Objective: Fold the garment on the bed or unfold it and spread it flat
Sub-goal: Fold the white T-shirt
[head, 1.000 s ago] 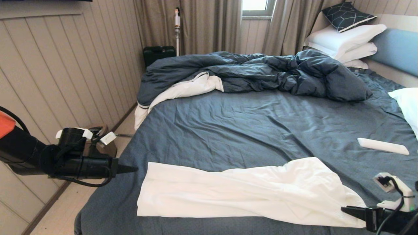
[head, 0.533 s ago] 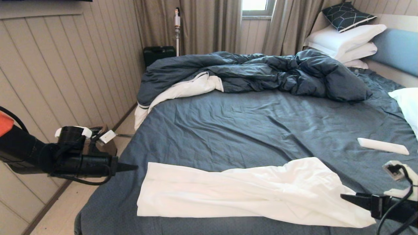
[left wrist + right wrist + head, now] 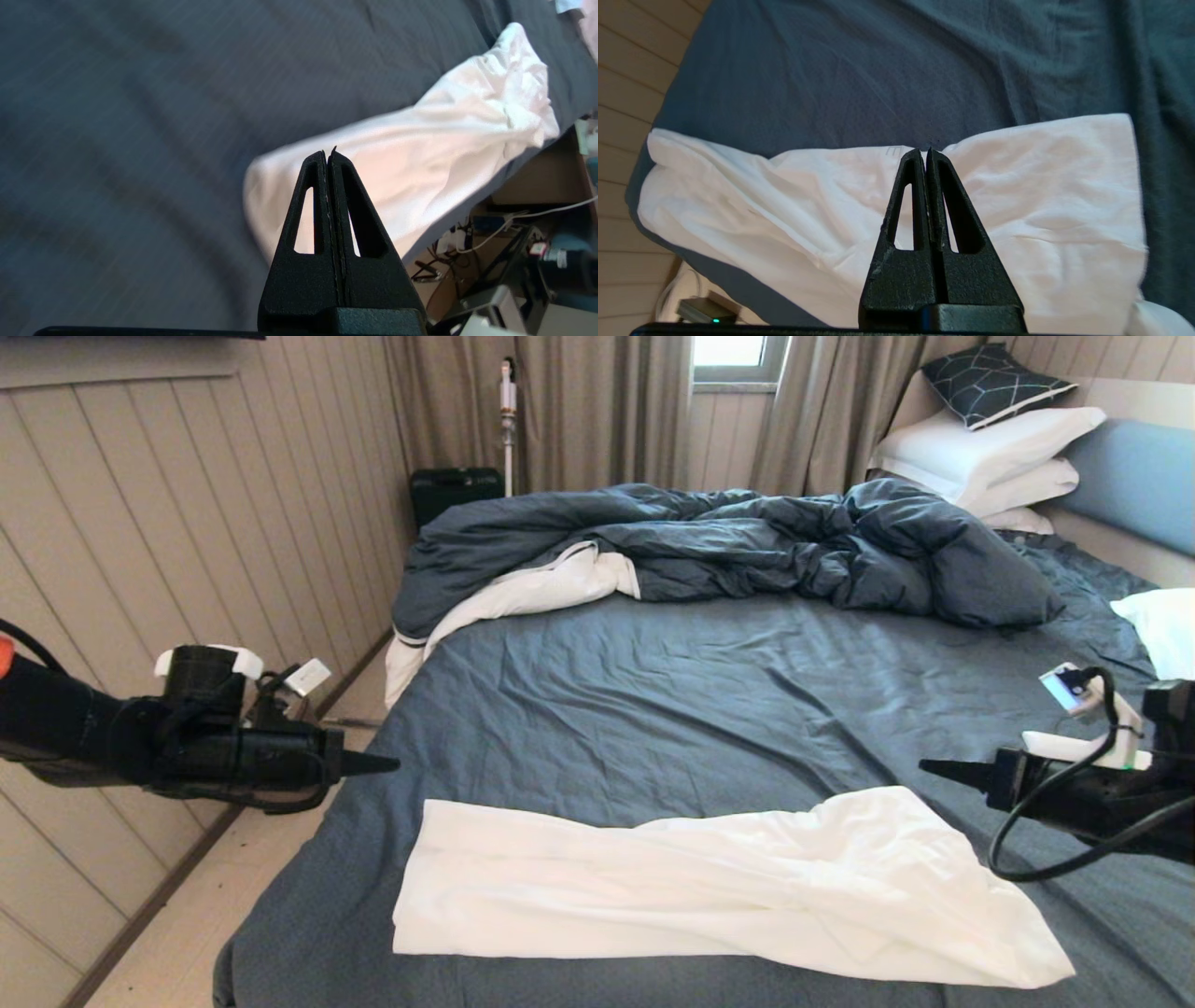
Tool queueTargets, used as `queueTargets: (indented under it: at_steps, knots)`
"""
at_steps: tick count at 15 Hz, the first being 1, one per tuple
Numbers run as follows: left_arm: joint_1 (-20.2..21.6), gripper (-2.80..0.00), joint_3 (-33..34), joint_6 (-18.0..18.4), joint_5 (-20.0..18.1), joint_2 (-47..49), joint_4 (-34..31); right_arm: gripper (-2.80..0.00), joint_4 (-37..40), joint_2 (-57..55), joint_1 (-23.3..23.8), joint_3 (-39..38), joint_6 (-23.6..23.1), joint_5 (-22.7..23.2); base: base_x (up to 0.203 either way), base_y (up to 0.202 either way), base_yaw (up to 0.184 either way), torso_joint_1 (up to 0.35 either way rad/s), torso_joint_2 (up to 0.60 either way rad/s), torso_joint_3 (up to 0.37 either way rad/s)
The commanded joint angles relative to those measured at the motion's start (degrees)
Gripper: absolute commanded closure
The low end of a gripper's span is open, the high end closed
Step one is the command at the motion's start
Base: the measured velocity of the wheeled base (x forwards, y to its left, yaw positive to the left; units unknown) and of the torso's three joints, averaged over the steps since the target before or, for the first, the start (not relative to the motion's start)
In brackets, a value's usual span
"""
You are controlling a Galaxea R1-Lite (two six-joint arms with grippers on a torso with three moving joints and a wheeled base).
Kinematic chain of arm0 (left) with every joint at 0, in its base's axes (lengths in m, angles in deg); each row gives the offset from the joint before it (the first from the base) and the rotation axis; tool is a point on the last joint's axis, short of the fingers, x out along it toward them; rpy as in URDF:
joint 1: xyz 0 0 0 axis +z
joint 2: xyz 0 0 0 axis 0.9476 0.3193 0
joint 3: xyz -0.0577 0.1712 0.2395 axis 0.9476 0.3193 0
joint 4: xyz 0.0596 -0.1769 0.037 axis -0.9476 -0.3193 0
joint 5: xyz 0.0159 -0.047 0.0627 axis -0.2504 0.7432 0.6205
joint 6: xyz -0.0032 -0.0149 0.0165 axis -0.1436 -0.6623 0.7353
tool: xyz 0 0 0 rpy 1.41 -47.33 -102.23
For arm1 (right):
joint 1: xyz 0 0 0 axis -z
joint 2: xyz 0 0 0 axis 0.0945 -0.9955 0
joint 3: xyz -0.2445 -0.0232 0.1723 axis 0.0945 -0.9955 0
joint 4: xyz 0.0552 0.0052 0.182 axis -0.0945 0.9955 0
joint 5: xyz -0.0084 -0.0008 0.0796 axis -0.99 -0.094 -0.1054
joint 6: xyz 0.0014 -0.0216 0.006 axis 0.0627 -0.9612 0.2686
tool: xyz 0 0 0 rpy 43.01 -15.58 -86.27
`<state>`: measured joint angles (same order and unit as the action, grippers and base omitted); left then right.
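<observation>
Overhead, the bed w/ rumpled duvet at the far side, shirt folded in a long strip near the front edge. Only wrist cams show jaws: left gripper & right gripper both pressed together, empty. Arms level, tips pointing inward, clear of the shirt ends.

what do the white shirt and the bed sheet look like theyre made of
The white shirt: thin soft woven cloth, probably cotton, matte; it lies in limp, shallow folds. The bed sheet: dark slate-blue woven fabric, likely cotton, matte, with fine creases across it.
</observation>
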<state>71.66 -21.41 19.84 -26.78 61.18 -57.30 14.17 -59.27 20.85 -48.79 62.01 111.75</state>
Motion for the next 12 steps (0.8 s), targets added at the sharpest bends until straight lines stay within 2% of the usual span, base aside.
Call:
queueTargets:
  at_steps: [1, 3, 5, 7, 9, 12]
  knots:
    - [-3.7, 0.0, -6.6, -1.0, 3.2, 1.4, -5.1, 0.0, -0.3, -3.5, -2.0, 1.4, 1.7, -0.9, 0.0, 0.0, 0.0, 0.0, 0.0, 0.0]
    - [-6.8, 0.0, -14.6, -1.5, 8.5, 2.4, -13.9, 0.0, -0.7, -3.9, -1.8, 1.6, 1.9, -1.3, 0.0, 0.0, 0.0, 0.0, 0.0, 0.0]
    - [-9.2, 0.0, -21.9, -1.8, 11.6, 4.1, -21.9, 0.0, -2.0, -3.9, -1.2, 0.9, 2.0, -1.2, 0.0, 0.0, 0.0, 0.0, 0.0, 0.0]
    - [-13.0, 0.0, -26.4, -1.8, 18.7, 7.3, -28.4, 0.0, -5.5, -5.4, -1.0, -1.1, 1.8, -1.3, 0.0, 0.0, 0.0, 0.0, 0.0, 0.0]
    - [-15.7, 0.0, -26.9, -1.6, 21.5, 9.3, -29.3, 0.0, -9.6, -6.7, -0.5, -2.9, 1.5, -1.2, 0.0, 0.0, 0.0, 0.0, 0.0, 0.0]
    - [-18.8, 0.0, -29.7, -0.8, 26.6, 12.9, -29.5, 0.0, -11.6, -7.3, -0.1, -4.4, 1.4, -1.1, 0.0, 0.0, 0.0, 0.0, 0.0, 0.0]
